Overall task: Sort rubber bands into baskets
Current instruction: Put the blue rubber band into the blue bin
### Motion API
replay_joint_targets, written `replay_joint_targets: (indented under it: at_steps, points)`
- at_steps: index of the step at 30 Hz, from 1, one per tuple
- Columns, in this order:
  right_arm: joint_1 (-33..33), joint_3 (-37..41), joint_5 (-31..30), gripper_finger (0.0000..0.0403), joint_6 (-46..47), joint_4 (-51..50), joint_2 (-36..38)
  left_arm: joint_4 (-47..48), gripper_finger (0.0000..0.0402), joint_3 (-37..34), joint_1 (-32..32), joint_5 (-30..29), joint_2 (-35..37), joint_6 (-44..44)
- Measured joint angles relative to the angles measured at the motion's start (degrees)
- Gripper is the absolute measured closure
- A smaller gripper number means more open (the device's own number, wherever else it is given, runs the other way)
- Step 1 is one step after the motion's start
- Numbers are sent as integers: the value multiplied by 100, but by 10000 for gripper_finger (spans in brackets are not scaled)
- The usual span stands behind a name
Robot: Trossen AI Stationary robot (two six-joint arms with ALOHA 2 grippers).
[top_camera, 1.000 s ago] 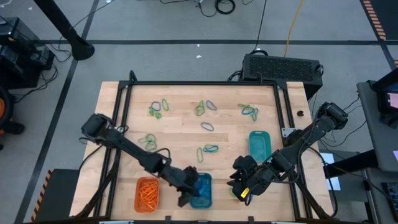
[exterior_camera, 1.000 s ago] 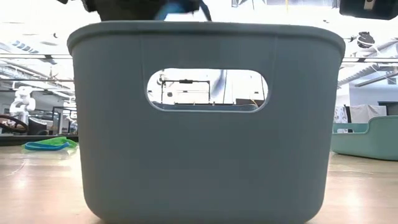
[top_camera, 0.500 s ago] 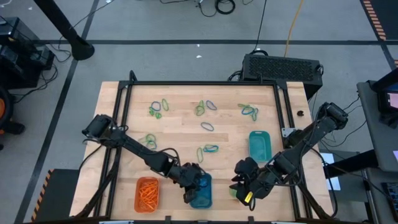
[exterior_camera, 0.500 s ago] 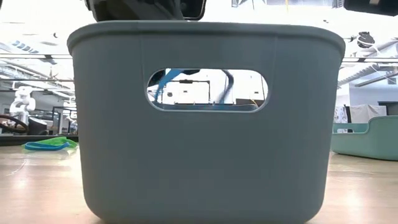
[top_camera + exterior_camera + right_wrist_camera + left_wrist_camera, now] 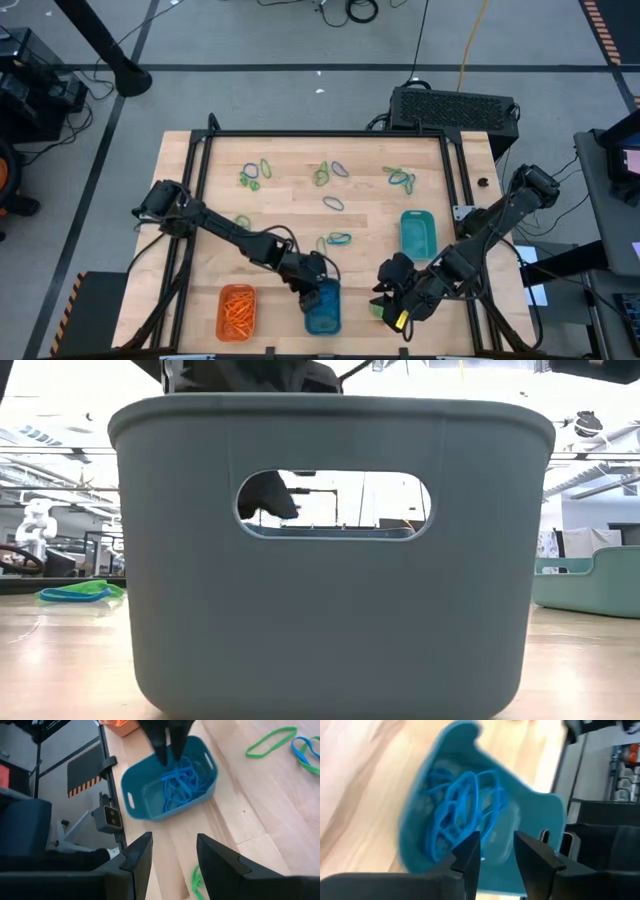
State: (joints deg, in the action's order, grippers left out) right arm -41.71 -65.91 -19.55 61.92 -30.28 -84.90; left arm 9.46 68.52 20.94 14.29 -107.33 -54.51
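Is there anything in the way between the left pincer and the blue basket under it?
Nothing visible is. The left pincer hangs right over the blue basket, fingers apart and empty, and the left wrist view looks at a slant at the blue rubber bands lying in it. The right pincer waits off to the side.

left hand (image 5: pixel 312 288) over middle basket (image 5: pixel 323 312) | bands (image 5: pixel 181 781) inside | right hand (image 5: pixel 392 300) beside
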Motion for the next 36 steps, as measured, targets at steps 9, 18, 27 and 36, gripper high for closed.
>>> replay_joint_targets:
  at_steps: [9,18,27,36]
  points:
    - [-155,0,-4,257,-309,-4,0,1295,276,838,-32,-39,-2,458]
    - [-22,0,-127,257,-166,2,0,2932,276,1946,-675,-1101,0,2411]
    - [614,0,-734,257,868,-404,261,3157,276,1989,-2472,-717,-4,4663]
    - [2104,-4,-1051,257,2125,-2309,1206,3069,276,1984,-3562,-655,-384,5844]
